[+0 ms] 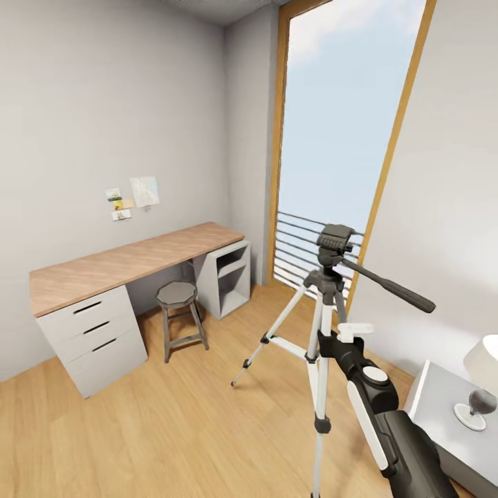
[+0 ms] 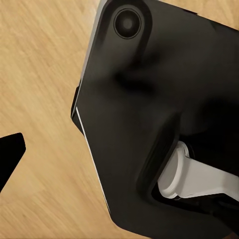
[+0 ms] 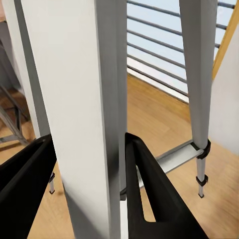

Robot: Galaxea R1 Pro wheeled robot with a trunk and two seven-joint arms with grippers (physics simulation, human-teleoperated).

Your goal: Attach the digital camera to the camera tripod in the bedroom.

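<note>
Three silver legs with black joints carry the tall camera tripod (image 1: 319, 325) on the light wood floor (image 1: 159, 422) of a pale grey bedroom, where it stands in front of a tall wood-framed window (image 1: 346, 138) with horizontal railing bars, its dark grey head and long black pan handle (image 1: 387, 283) pointing toward the right-hand wall. Reaching in from the lower right of the head view, the robot's black-and-white right arm (image 1: 377, 408) meets the near leg of the tripod; in the right wrist view the right gripper (image 3: 89, 189) has its black jaws set narrowly on either side of that flat silver leg (image 3: 84, 114), gripping it. Against the left wall sits a long wooden-top surface (image 1: 124, 266) on white drawers, with a small round grey stool (image 1: 178, 296) just beside it and paper notes (image 1: 135, 197) pinned above. A white-shaded lamp (image 1: 481, 387) stands on a pale grey bedside unit (image 1: 436, 401) at the lower right. The left wrist view shows a dark robot body panel (image 2: 164, 114) over wood flooring and one black finger (image 2: 10, 154) at the edge, and whether those jaws are wide or closed cannot be told.
</note>
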